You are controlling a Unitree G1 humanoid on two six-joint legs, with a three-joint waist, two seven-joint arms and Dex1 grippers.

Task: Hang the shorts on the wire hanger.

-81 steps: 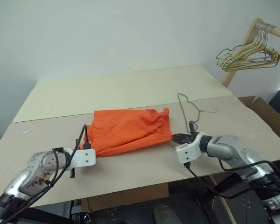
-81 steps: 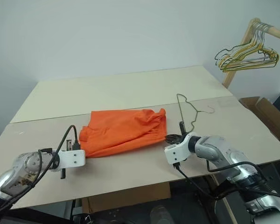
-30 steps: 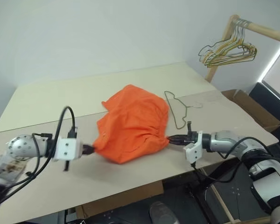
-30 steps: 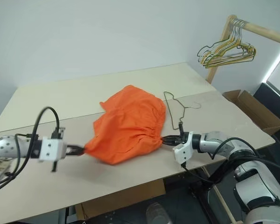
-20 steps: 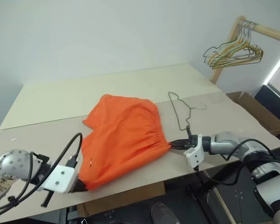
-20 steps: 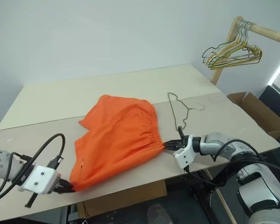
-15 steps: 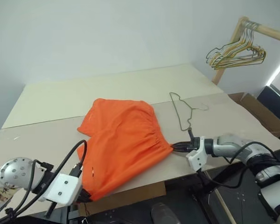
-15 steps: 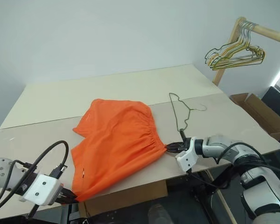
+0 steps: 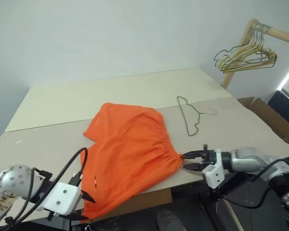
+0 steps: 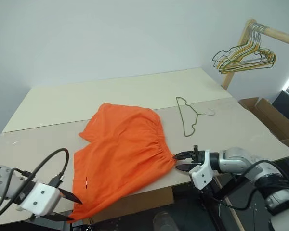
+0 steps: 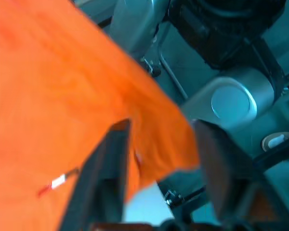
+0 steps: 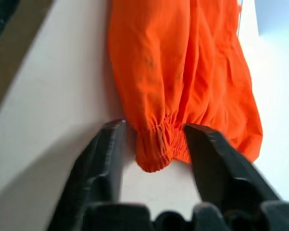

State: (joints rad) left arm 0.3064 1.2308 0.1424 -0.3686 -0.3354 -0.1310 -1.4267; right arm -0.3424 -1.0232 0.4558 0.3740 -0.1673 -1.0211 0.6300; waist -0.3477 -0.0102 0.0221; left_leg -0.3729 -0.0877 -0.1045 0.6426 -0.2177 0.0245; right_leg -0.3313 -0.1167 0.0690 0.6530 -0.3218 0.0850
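Currently on the desk (image 9: pixel 48 103): shorts (image 9: pixel 127 151), one item, orange, spread flat near the front edge, waistband toward the right side, one leg hem draped over the front edge at the left. Long axis runs from the back-left down to the front edge.

Hanger (image 9: pixel 190 115): one item, thin wire, flat on the desk, just right of the shorts and apart from them, hook toward the right edge.

Left gripper (image 10: pixel 67 206): at the front edge by the overhanging hem; fingers (image 11: pixel 113 168) spread, cloth lying between them but not pinched.

Right gripper (image 9: pixel 191 160): at the front edge, pointing at the waistband corner; fingers (image 12: pixel 103 159) spread either side of the gathered elastic, not clenched.

Bunched hangers (image 9: pixel 245 54): on a wooden rail beyond the right edge, not in use.

Judgement: shorts laid out, hanging not begun. The hanger lies back from the right gripper, which is the nearer arm, so that arm is best placed to fetch it.
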